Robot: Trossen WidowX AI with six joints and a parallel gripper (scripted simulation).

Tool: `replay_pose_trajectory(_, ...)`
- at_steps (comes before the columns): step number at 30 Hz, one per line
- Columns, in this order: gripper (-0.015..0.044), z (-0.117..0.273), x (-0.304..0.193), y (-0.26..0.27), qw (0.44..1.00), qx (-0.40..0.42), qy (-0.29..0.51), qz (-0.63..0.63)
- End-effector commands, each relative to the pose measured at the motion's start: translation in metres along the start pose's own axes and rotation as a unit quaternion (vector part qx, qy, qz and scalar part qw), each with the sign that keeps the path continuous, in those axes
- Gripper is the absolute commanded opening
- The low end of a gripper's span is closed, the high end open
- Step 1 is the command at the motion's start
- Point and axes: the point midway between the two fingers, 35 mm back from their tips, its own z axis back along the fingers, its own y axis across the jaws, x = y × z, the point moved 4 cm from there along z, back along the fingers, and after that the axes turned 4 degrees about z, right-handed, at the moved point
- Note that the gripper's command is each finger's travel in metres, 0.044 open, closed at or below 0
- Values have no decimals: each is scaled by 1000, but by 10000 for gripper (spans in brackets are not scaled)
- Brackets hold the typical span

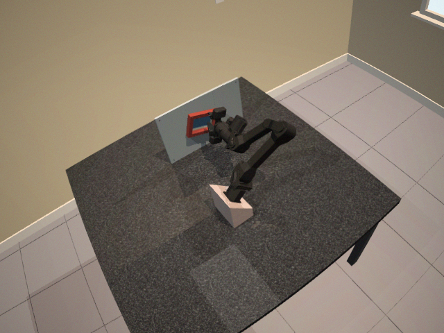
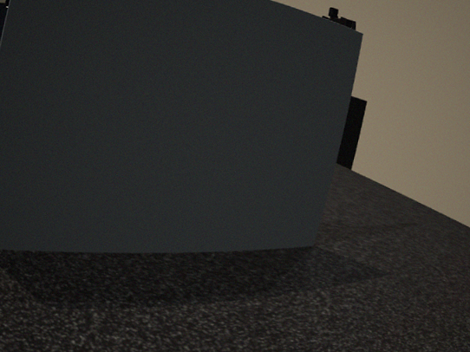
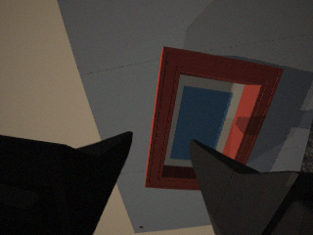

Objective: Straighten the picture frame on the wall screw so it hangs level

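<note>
Parted gripper fingertips leave open room between them, near the red frame's (image 3: 156, 127) (image 1: 189, 125) edge.

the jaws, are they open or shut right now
Open: in the wrist view, the jaws stand well apart, with board and frame visible beyond.

Arm (image 1: 267, 146) bent at elbow — gripper (image 1: 210, 127) (image 3: 160, 140) open, fingertips apart — nothing held.

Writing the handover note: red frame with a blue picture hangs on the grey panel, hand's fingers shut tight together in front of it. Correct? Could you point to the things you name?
Not quite: the hand's (image 1: 211, 123) (image 3: 161, 137) fingers stand apart, as the wrist view shows. The rest can stay.
</note>
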Motion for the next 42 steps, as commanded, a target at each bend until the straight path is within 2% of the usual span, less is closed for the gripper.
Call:
replay_pose_trajectory(1,260,-3,1,1,1000,1,-2,2)
replay_pose_trajectory(23,260,-38,1,1,1000,1,-3,2)
replay_pose_trajectory(42,260,-39,1,1,1000,1,-3,2)
